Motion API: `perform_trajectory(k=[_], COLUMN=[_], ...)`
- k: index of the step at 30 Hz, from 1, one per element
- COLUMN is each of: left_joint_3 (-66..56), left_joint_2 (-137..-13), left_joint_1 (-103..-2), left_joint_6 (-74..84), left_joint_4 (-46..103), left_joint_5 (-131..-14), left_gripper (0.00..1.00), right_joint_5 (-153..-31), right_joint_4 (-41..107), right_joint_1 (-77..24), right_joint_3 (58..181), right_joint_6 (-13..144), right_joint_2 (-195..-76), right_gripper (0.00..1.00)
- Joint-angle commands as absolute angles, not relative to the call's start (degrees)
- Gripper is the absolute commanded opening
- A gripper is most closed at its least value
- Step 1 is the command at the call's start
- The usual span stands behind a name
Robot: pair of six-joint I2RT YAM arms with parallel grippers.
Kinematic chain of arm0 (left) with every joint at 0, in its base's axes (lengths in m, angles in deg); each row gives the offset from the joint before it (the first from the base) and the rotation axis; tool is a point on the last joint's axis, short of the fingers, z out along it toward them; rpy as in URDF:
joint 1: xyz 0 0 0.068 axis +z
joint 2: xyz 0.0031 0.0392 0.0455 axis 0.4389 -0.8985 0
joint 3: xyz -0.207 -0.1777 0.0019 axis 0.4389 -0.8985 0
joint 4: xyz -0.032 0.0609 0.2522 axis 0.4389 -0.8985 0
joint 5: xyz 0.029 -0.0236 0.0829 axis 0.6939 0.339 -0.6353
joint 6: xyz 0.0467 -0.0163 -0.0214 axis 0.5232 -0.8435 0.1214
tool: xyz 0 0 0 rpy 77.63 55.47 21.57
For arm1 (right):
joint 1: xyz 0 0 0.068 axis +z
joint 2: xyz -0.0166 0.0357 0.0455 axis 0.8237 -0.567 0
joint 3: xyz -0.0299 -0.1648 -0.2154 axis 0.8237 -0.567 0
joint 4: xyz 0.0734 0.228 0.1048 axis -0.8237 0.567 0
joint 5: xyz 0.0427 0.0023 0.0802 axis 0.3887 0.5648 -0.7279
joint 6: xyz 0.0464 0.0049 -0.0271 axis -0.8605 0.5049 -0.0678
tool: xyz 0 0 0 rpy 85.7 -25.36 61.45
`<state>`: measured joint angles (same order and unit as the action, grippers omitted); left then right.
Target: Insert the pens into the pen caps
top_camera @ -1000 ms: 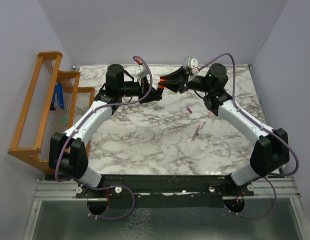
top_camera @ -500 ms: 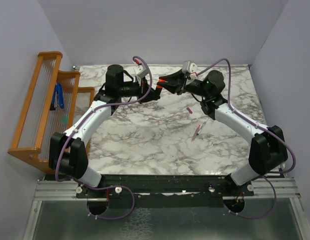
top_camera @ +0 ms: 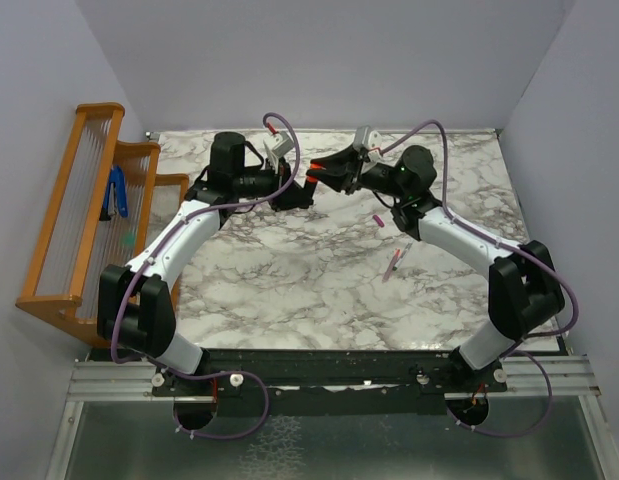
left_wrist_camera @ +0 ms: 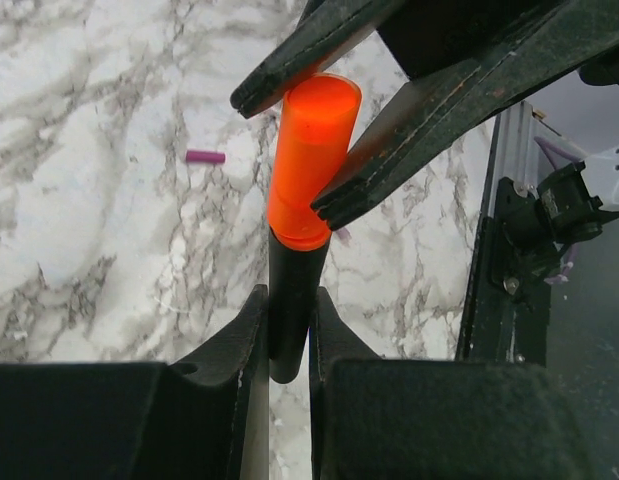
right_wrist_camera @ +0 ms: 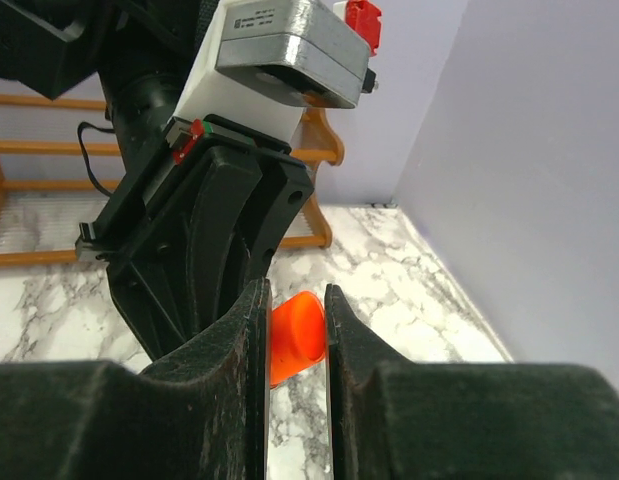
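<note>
Well right of the wooden rack (top_camera: 79, 210), the left claw (left_wrist_camera: 286, 305) clamps the black marker (left_wrist_camera: 289, 275) and the right claw (right_wrist_camera: 294, 292) pinches the orange cap (left_wrist_camera: 309, 160) at its tip, seemingly in line with the marker, but a push could jam it or slip the marker.

Left arm (top_camera: 179, 240) and right arm (top_camera: 459, 235): white shells, bulky black joints, black fingers (left_wrist_camera: 219, 350). From each base (top_camera: 184, 355) 1 purple cable (top_camera: 113, 330) loops to a silver, red-tabbed wrist block (right_wrist_camera: 289, 45).
</note>
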<state>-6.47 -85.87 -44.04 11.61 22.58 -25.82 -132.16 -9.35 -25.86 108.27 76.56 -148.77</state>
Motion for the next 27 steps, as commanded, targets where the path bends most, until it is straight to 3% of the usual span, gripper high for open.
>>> perform_trajectory(k=[1,11,19,23,27], left_joint_3=[8.09,6.53,-12.46,-20.58,-28.87], left_joint_2=[-78.07,-78.08,-74.11,-72.06,-69.66], left_joint_1=[-43.37,-42.7,-41.87,-41.86,-41.86], left_joint_6=[6.76,5.93,4.73,6.07,5.98], left_joint_4=[66.47,66.43,65.02,60.86,57.64], left_joint_5=[-30.85,-29.84,-30.17,-30.58,-31.89], left_gripper=[0.0,0.0,0.0,0.0,0.0], right_joint_5=[-155.86,-153.51,-142.33,-129.76,-114.59], right_joint_4=[26.11,30.17,27.94,25.22,19.26], right_joint_1=[-16.36,-16.31,-18.7,-20.4,-22.85], right_joint_3=[96.68,99.21,107.95,113.53,116.11], right_joint_6=[71.41,74.07,69.24,67.67,67.01], right_joint_2=[-159.61,-159.53,-153.56,-150.45,-146.53], right_gripper=[0.01,0.01,0.01,0.21,0.28])
